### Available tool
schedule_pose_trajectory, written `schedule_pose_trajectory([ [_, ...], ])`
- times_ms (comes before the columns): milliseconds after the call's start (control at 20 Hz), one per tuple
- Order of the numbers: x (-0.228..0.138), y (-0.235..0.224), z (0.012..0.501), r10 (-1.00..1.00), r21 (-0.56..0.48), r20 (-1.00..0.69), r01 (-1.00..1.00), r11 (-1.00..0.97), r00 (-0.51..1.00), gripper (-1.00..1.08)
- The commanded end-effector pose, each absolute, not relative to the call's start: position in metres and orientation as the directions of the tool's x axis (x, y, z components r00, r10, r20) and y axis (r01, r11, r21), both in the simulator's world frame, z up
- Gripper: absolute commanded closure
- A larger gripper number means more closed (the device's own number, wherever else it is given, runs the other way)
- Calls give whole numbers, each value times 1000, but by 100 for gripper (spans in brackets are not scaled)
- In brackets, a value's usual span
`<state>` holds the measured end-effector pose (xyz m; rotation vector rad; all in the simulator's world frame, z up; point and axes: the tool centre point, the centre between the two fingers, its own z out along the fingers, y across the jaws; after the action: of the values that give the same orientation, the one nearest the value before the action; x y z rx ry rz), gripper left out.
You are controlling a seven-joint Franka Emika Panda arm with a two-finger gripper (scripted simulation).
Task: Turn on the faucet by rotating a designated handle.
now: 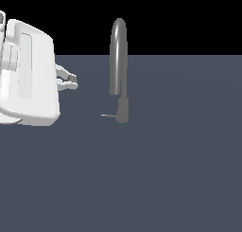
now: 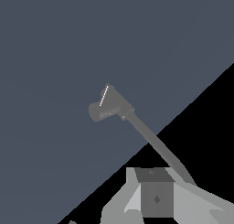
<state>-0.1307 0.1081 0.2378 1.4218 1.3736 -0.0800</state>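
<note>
Fingers (image 1: 73, 78) on my gripper (image 1: 72, 81) stand closed, the two tips together, nothing held. They point toward the exterior view's right, out from the white arm body.

From the fingers, the faucet (image 1: 118, 60) stands off toward the exterior view's right, well apart, nothing between. Its arched spout rises above finger level; its short base sits lower than the fingers.

The handle (image 1: 108, 116) is the target. It lies below the fingers and toward the exterior view's right, projecting sideways from the base toward the gripper's side. Its long axis runs roughly level, pale tip nearest the fingers.

In the wrist view the handle (image 2: 103, 96) shows only as a thin pale line on the base.

Judgement: the approach calls for a descent combined with travel toward the base, so the fingers meet the free tip first. No contact exists yet.
</note>
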Motion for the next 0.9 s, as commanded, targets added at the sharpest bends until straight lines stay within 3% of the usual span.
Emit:
schedule_pose_trajectory([
  [0, -128, 108, 229, 648, 610, -701, 721, 328, 298, 108],
  [850, -112, 100, 173, 515, 492, -845, 591, 640, 147, 108],
])
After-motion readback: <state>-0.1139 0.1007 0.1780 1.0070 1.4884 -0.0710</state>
